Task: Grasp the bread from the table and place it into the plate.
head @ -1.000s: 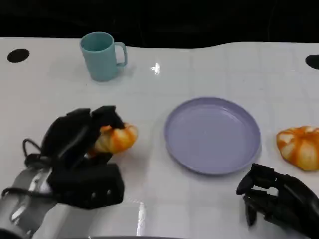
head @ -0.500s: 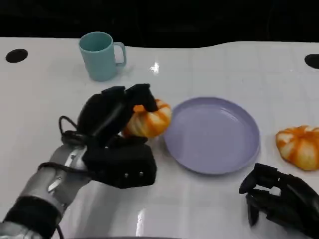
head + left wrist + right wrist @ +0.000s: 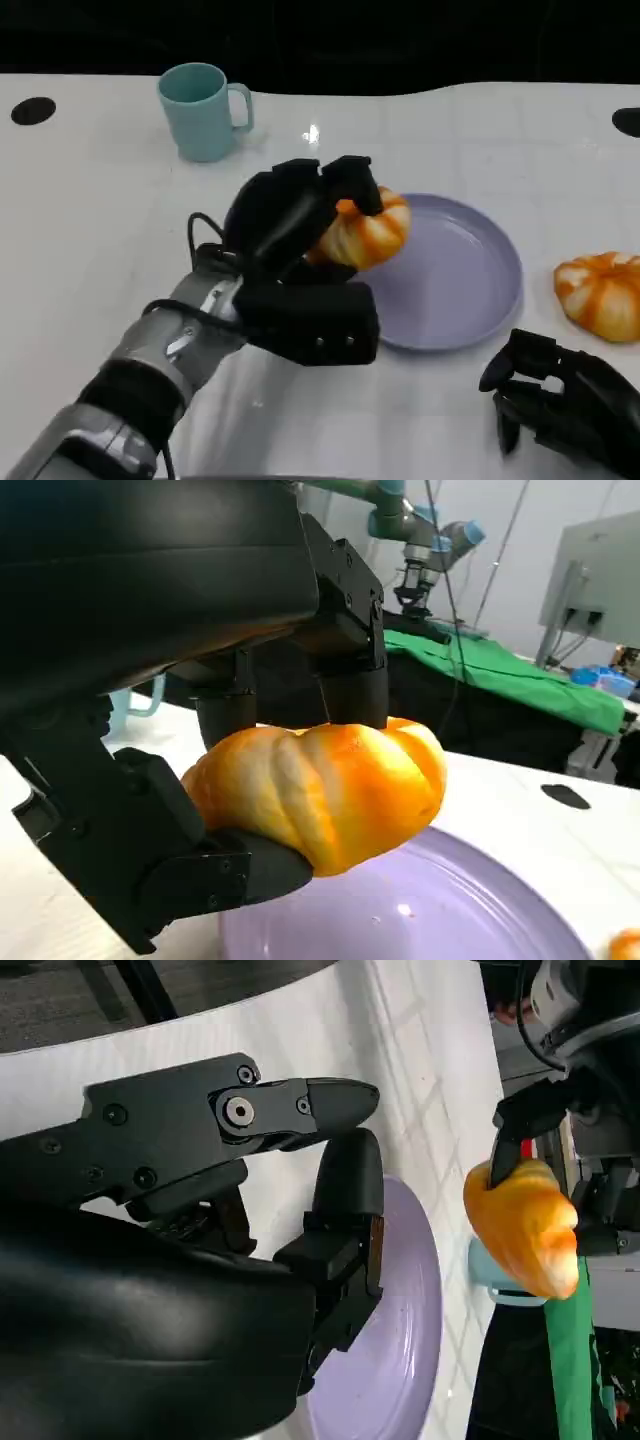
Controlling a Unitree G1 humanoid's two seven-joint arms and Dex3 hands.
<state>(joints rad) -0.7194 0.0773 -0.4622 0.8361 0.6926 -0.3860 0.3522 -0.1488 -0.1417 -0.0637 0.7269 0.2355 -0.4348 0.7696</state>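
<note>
My left hand [image 3: 300, 215] grips an orange-and-white bread roll [image 3: 365, 233] and holds it in the air over the near-left rim of the lilac plate [image 3: 470, 270]. In the left wrist view the bread [image 3: 325, 790] sits between the fingers [image 3: 340, 670] above and the thumb below, with the plate [image 3: 450, 920] beneath. A second bread roll [image 3: 600, 293] lies on the table to the right of the plate. My right hand [image 3: 560, 405] rests low at the front right, fingers loosely curled, holding nothing. The right wrist view shows the held bread [image 3: 525, 1225] and the plate [image 3: 400, 1350].
A teal mug [image 3: 203, 110] stands at the back left of the white table [image 3: 100, 230]. Black round holes [image 3: 32, 111] mark the table's far corners. The table's far edge meets a dark background.
My left hand has lifted the bread and carried it rightwards from the table's left part to above the plate's rim. The right hand has stayed put.
</note>
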